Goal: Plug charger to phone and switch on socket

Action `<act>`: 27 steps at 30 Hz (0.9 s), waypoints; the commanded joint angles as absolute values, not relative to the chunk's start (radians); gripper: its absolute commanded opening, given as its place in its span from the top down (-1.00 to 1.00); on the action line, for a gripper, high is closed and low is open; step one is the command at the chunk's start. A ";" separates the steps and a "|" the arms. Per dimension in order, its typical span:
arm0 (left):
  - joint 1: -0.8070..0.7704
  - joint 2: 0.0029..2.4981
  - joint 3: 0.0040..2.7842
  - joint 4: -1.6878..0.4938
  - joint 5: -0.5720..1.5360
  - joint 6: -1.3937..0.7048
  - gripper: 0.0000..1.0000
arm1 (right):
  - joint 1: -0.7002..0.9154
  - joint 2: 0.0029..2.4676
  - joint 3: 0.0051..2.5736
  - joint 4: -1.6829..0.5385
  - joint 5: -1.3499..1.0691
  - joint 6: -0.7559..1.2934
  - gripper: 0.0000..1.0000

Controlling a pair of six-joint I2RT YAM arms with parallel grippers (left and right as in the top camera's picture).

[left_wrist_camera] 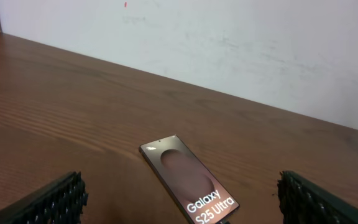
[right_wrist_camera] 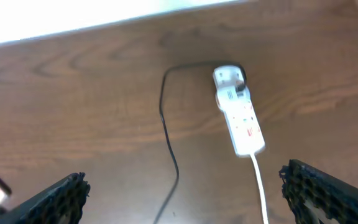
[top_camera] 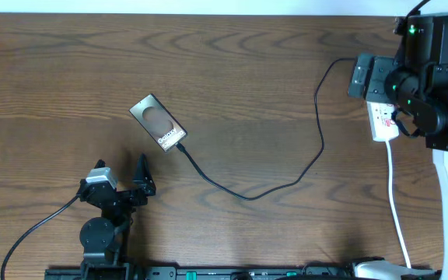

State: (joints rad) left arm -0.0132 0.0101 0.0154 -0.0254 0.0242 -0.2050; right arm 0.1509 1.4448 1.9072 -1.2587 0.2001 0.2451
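1. Left gripper (top_camera: 121,175) sits low on the left side of the table (top_camera: 232,70), jaws spread wide, nothing between them.
2. From the left wrist view, both fingers (left_wrist_camera: 55,202) frame the bottom corners, and the phone (left_wrist_camera: 188,178) lies right between them on the wood, apart from both pads.
3. The phone is flat and face up, set at a diagonal left of centre, with its dark oval and white lettering showing.
4. The charger (top_camera: 317,148) meets the phone's short end nearest the left gripper. The tip touches that edge, but I can't tell whether it is fully seated.
5. From there the cable dips toward the near edge, sweeps up through mid-table and climbs to the far right.
6. The right gripper (right_wrist_camera: 184,177) hangs over the right side, jaws wide apart and empty, well clear of the table.
7. The socket (right_wrist_camera: 241,118) lies on the wood ahead of it, between the two fingers in the right wrist view and touched by neither.
8. A white plug (right_wrist_camera: 229,79) sits at the socket's far end, and the black cable loops out from behind it.
9. There are red marks on the strip's face, but the switch position is too small to read.
10. A white cord (right_wrist_camera: 260,186) leaves the socket's near end, and overhead the right arm covers part of the strip.
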 commanded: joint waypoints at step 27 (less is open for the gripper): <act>-0.007 0.006 0.004 -0.073 0.014 -0.196 -0.86 | 0.198 0.122 0.027 0.277 0.202 -0.054 -0.98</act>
State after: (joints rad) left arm -0.0128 0.0116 0.0216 -0.0330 0.0238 -0.2047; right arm 0.2005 0.2176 0.1017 0.2707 0.2070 -0.0021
